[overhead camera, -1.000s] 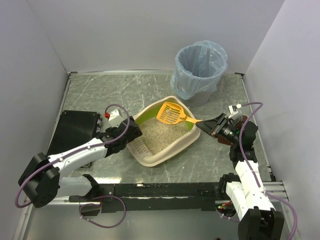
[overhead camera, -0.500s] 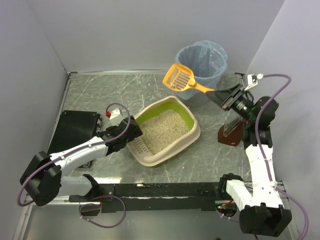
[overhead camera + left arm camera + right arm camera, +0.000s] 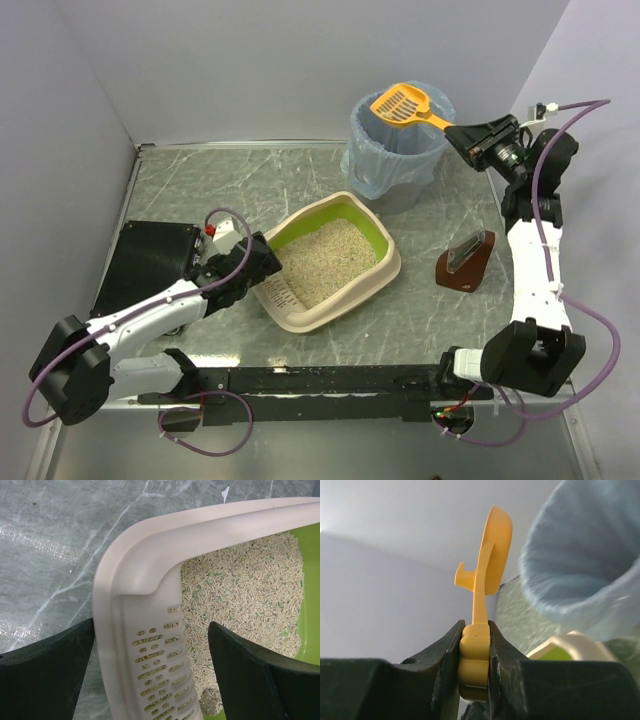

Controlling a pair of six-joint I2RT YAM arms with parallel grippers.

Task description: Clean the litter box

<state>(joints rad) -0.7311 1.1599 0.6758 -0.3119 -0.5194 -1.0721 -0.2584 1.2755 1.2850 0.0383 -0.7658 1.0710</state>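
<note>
Pinching the flat handle of the orange scoop between its pressed-together fingers, the right gripper sits in the upper right of the overhead view, with the slotted scoop head held out above the mouth of the grey bin lined with a light-blue bag. In the right wrist view the scoop stands on edge, rising straight up from between the two dark fingers, and the blurred blue bag fills the upper right of that frame.

The litter box lies near the centre of the overhead view on the grey marbled table, set at a slant, its green inner wall towards the upper right and its slotted cream lip towards the lower left. Pale litter covers its floor.

The left gripper is at that lower-left end with its fingers spread wide. In the left wrist view the fingers stand on either side of the slotted lip of the litter box, one outside the rim over the table and one over the litter, neither clearly touching the plastic.

A brown wedge-shaped stand sits right of the litter box, well apart from it, and a black box lies at the left edge of the table
</note>
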